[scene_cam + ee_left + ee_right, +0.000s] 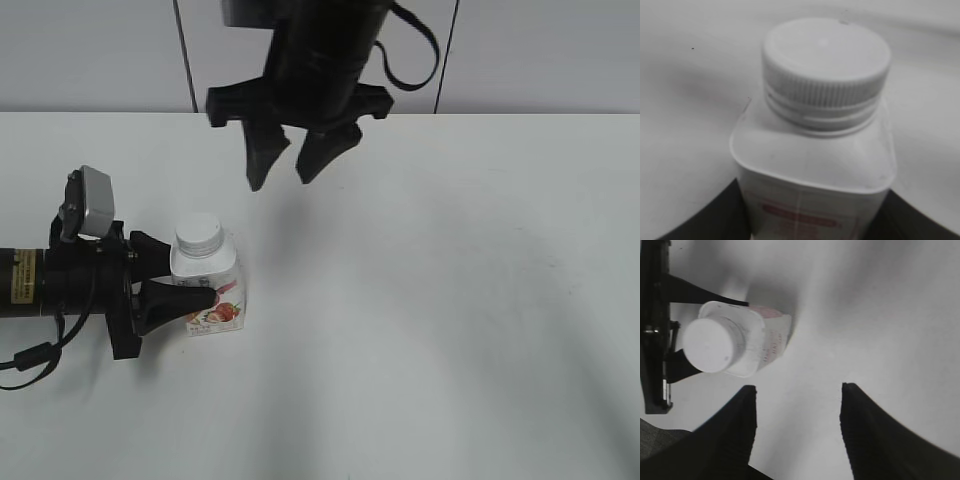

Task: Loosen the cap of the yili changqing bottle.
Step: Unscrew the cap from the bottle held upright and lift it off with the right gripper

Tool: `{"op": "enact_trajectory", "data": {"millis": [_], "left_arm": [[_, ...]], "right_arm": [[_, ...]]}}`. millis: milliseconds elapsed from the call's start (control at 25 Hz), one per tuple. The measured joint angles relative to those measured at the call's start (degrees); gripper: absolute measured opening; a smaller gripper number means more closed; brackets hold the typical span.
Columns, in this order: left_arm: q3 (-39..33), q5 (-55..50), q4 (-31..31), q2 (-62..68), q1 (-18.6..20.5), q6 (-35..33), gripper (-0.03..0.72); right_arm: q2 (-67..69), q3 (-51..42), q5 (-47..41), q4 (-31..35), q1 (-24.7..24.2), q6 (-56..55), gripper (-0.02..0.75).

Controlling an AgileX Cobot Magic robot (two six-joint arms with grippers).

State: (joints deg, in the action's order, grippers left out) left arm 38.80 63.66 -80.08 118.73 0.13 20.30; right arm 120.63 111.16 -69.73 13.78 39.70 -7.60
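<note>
The yili changqing bottle (212, 290) stands upright on the white table at the left, white with a pink-and-red strawberry label. Its ribbed white cap (198, 233) is on the neck. My left gripper (185, 275) comes in from the left and is shut on the bottle's body, one finger on each side. The left wrist view shows the cap (826, 67) and the bottle (812, 175) close up. My right gripper (283, 168) hangs open and empty above the table, behind and to the right of the bottle. The right wrist view looks down on the cap (709, 343), the bottle (762, 342) and the open fingers (797, 390).
The white table (450, 300) stretches to the right and front. A pale wall stands behind its far edge.
</note>
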Motion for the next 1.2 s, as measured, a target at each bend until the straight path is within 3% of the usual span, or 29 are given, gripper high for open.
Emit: {"op": "enact_trajectory", "data": {"millis": [440, 720, 1200], "left_arm": [[0.0, -0.1, -0.2, 0.0, 0.0, 0.0, 0.363], [0.0, 0.0, -0.2, 0.0, 0.0, 0.0, 0.363], [0.0, 0.1, -0.4, 0.0, 0.0, 0.0, 0.363]], "right_arm": [[6.0, 8.5, -0.1, 1.0, 6.3, 0.8, 0.434], [8.2, 8.8, -0.1, 1.0, 6.8, 2.7, 0.515], [8.7, 8.8, -0.1, -0.8, 6.8, 3.3, 0.524]]}}
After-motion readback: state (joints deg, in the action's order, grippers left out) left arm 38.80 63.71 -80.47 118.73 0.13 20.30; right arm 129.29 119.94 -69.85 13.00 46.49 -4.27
